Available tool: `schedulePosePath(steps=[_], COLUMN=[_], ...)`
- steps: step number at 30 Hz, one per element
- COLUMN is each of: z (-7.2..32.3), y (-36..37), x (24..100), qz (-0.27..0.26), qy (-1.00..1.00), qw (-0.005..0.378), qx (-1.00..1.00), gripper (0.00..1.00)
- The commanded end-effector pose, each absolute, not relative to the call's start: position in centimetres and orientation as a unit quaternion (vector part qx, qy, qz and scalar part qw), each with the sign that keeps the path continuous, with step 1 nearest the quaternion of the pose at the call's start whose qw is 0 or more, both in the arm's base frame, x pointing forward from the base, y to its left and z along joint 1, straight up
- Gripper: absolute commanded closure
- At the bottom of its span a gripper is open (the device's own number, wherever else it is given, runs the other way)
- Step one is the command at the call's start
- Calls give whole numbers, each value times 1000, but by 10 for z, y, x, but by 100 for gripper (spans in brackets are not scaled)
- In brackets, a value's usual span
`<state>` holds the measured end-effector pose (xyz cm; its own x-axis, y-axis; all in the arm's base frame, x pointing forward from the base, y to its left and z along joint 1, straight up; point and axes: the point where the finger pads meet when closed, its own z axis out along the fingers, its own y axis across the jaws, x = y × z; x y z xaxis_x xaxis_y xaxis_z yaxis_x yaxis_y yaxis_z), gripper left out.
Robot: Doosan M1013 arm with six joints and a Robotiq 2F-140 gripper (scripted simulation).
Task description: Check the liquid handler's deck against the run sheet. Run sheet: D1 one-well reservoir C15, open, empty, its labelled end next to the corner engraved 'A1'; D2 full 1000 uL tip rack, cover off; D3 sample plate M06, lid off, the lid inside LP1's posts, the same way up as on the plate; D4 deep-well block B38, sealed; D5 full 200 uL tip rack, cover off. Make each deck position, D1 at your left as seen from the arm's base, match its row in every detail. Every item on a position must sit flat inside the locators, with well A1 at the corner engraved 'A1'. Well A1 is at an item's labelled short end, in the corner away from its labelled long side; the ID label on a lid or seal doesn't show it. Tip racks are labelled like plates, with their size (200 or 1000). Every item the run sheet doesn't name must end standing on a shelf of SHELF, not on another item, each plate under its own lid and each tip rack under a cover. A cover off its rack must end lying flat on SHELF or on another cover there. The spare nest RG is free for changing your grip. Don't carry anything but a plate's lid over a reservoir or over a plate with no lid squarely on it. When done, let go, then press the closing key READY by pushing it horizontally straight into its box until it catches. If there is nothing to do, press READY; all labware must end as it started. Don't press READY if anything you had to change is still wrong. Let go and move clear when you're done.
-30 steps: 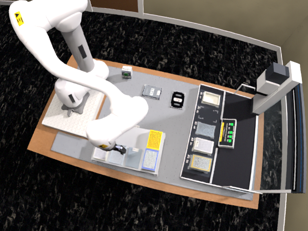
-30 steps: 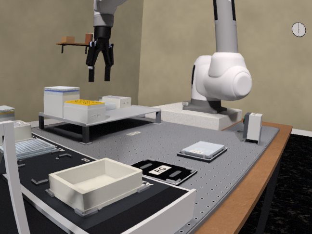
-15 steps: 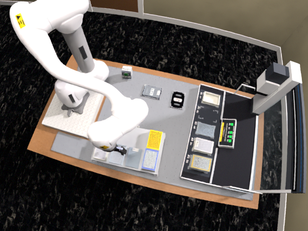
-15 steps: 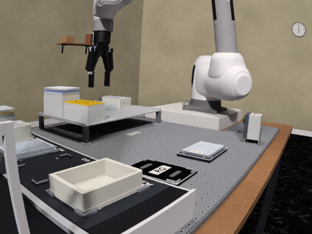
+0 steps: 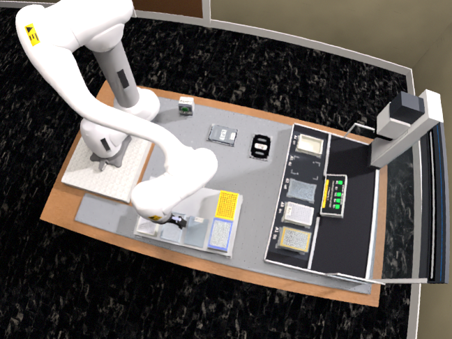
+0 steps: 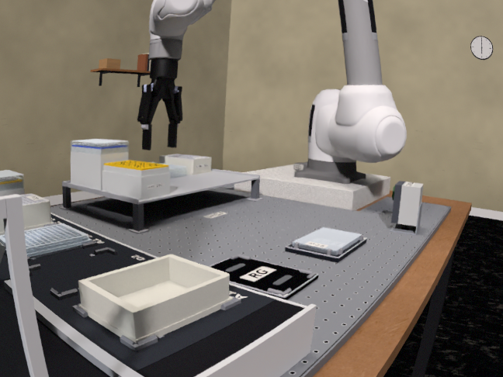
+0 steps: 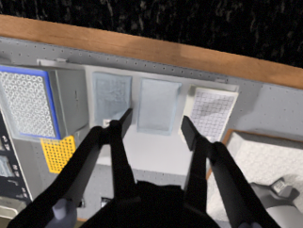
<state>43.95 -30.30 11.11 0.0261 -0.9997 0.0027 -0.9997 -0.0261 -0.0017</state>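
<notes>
My gripper (image 5: 178, 222) (image 6: 159, 140) (image 7: 157, 118) is open and empty, hanging well above the shelf SHELF (image 6: 211, 180) (image 7: 155, 153). Below it lie two flat clear covers (image 7: 111, 96) (image 7: 158, 105) side by side, with a white gridded plate (image 7: 213, 113) (image 6: 189, 162) beyond them. A tall blue-rimmed tip rack (image 5: 220, 234) (image 6: 99, 162) (image 7: 25, 104) and a yellow-topped tip rack (image 5: 227, 205) (image 6: 136, 176) (image 7: 57, 153) stand at the shelf's other end. On the deck, the open white reservoir (image 5: 309, 144) (image 6: 154, 292) sits in D1. The position beside it (image 5: 306, 167) is bare.
The deck also holds a clear plate (image 5: 302, 190) (image 6: 48, 237), a white block (image 5: 299, 213) and a yellow-rimmed rack (image 5: 294, 238). A lid (image 5: 222, 134) (image 6: 327, 240) lies in the LP1 nest. The black RG nest (image 5: 261, 143) (image 6: 265, 277) and the READY box (image 5: 185, 105) (image 6: 408, 205) stand nearby.
</notes>
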Motion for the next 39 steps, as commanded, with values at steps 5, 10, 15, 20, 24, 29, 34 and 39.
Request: schedulePosePath(steps=[5, 10, 15, 20, 24, 29, 34, 39], z=[102, 94, 86, 81, 74, 66, 61, 52], y=[-303, -303, -303, -303, -303, -303, -303, -303], x=[440, 440, 440, 440, 440, 440, 440, 440], qz=[2, 2, 2, 2, 2, 2, 2, 2], qy=[-698, -698, -698, -698, -698, -698, -698, -698], qw=[0, 0, 0, 0, 0, 0, 0, 0], qx=[716, 716, 716, 716, 716, 716, 716, 716], gripper=[33, 33, 33, 33, 33, 33, 33, 33])
